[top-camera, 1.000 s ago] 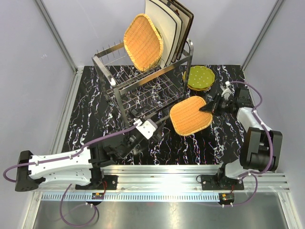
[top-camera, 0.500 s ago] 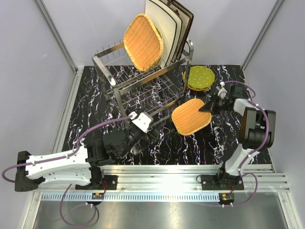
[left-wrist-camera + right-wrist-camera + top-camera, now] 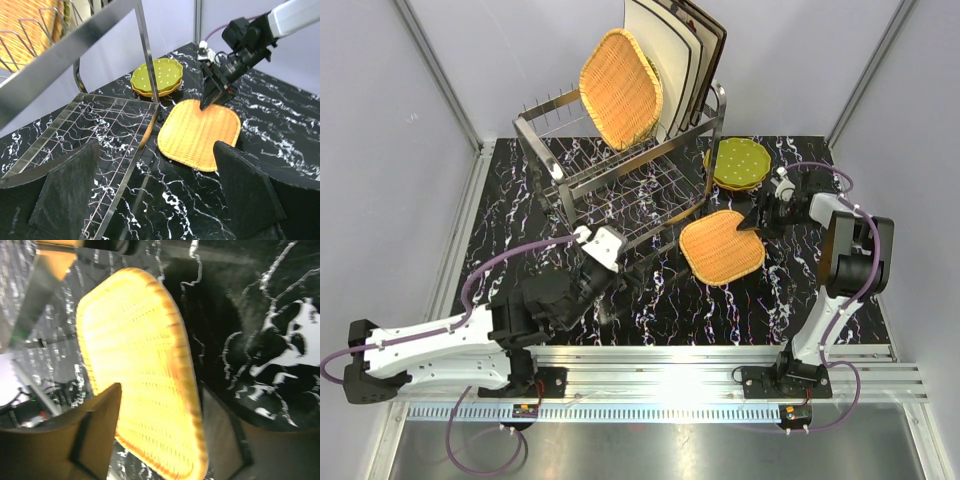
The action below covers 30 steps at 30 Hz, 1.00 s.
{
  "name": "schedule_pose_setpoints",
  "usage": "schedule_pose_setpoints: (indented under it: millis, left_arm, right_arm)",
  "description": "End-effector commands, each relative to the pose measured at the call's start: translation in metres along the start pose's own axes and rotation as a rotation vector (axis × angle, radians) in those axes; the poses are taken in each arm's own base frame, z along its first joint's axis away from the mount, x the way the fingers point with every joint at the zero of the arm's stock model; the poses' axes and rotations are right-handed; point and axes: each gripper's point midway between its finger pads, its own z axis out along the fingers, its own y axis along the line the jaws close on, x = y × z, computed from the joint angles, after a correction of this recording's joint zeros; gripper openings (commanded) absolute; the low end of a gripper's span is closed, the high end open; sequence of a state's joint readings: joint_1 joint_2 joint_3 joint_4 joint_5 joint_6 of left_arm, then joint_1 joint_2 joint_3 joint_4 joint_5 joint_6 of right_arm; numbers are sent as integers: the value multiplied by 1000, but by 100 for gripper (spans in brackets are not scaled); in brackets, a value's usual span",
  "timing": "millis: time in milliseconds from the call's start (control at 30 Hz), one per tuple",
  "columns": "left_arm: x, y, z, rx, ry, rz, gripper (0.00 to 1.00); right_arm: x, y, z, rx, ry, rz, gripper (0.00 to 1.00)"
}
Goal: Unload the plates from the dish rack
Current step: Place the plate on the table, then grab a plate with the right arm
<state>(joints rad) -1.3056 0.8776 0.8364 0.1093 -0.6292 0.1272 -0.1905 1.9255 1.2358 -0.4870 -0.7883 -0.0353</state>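
Note:
The dish rack (image 3: 620, 170) stands at the back left of the table. Its top tier holds a wicker plate (image 3: 620, 88) and cream square plates (image 3: 670, 60), all on edge. A second wicker plate (image 3: 720, 247) lies flat on the table, right of the rack. My right gripper (image 3: 752, 222) is at its far right corner, open. Its fingers (image 3: 107, 400) straddle the rim of that plate (image 3: 135, 355). My left gripper (image 3: 620, 275) is open and empty by the rack's front corner. Its fingers (image 3: 75, 185) frame the lower tier (image 3: 90, 135) and the plate (image 3: 200, 132).
A stack with a green dotted plate (image 3: 738, 162) on top and an orange one under it sits at the back right, just behind the right gripper and next to the rack's right post (image 3: 718, 120). Grey walls close in the black marble table (image 3: 520, 230).
The right gripper has brought the wicker plate down flat onto the table, then opened. The left gripper has stayed by the rack's front corner.

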Motion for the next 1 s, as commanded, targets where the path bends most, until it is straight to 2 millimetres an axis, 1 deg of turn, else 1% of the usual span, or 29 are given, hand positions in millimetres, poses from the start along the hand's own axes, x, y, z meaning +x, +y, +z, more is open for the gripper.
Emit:
schedule_pose_setpoints:
  millis: [0,33,67,133,200,233,267,300,333,367,400,433,467,500,533,567,600,633,667,700,733,767,800,833,867,900,933,967]
  left_arm:
    - [-48,13,-6,-36,-107,-125,99]
    - [-56,14,-8,-37,-120,-140,99]
    - [-59,16,-9,-41,-121,-158,99]
    - [-66,25,-13,-79,-130,-202,99]
    - [-79,35,-19,-106,-146,-248,99]
    - [-83,41,-22,-131,-152,-293,99]
    - [-89,44,-25,-139,-159,-320,99]
    - [-93,47,-27,-145,-166,-334,99]
    - [-99,53,-32,-155,-180,-352,99]
    - [-101,57,-35,-165,-183,-368,99]
    - [-109,61,-38,-169,-195,-383,99]
    - [-114,65,-42,-174,-204,-395,99]
    - [-119,70,-46,-181,-212,-407,99]
    - [-127,75,-50,-188,-217,-414,99]
    - [-132,79,-54,-193,-225,-423,99]
    - [-133,83,-57,-202,-218,-418,99]
    - [-138,87,-60,-212,-224,-423,99]
    - [-147,93,-65,-223,-239,-437,99]
    - [-149,97,-67,-229,-235,-430,99]
    - [-151,98,-68,-233,-235,-425,99]
    - [-159,105,-73,-251,-246,-433,99]
    - [-157,108,-74,-268,-230,-416,99]
    - [-157,110,-73,-284,-218,-410,99]
    - [-157,115,-74,-310,-207,-407,99]
    - [-158,118,-77,-322,-198,-404,99]
    - [-157,119,-75,-333,-184,-398,99]
    - [-157,123,-77,-358,-176,-405,99]
    - [-157,126,-80,-369,-166,-417,99]
  right_arm:
    - [-16,-6,-8,69,-10,-102,72]
    - [-17,-10,-11,103,-11,-119,74]
    - [-20,-11,-13,119,-12,-139,75]
    - [-30,-15,-23,193,-29,-211,81]
    - [-42,-16,-35,256,-53,-275,86]
    - [-46,-10,-44,271,-65,-326,88]
    - [-50,-6,-49,280,-71,-357,89]
    - [-57,3,-57,284,-89,-394,90]
    - [-62,15,-69,289,-105,-449,93]
    - [-65,27,-75,284,-119,-491,94]
    - [-71,41,-83,277,-145,-533,97]
    - [-78,65,-101,273,-197,-614,100]
    - [-82,82,-111,264,-232,-665,100]
    - [-86,107,-118,227,-271,-732,100]
    - [-92,139,-140,210,-357,-817,100]
    - [-95,159,-151,183,-410,-858,100]
    - [-94,191,-160,102,-459,-914,100]
    - [-93,220,-176,52,-518,-956,100]
    - [-94,251,-190,7,-560,-1007,100]
    - [-90,274,-196,-46,-569,-1038,100]
    - [-74,300,-186,-118,-522,-1037,100]
    - [-71,317,-186,-151,-514,-1037,100]
    - [-72,343,-199,-183,-544,-1061,98]
    - [-65,360,-186,-220,-503,-1011,97]
    - [-65,370,-185,-233,-501,-987,94]
    - [-71,387,-186,-258,-509,-933,91]
    - [-73,396,-185,-270,-513,-906,89]
    - [-70,409,-180,-291,-503,-891,87]
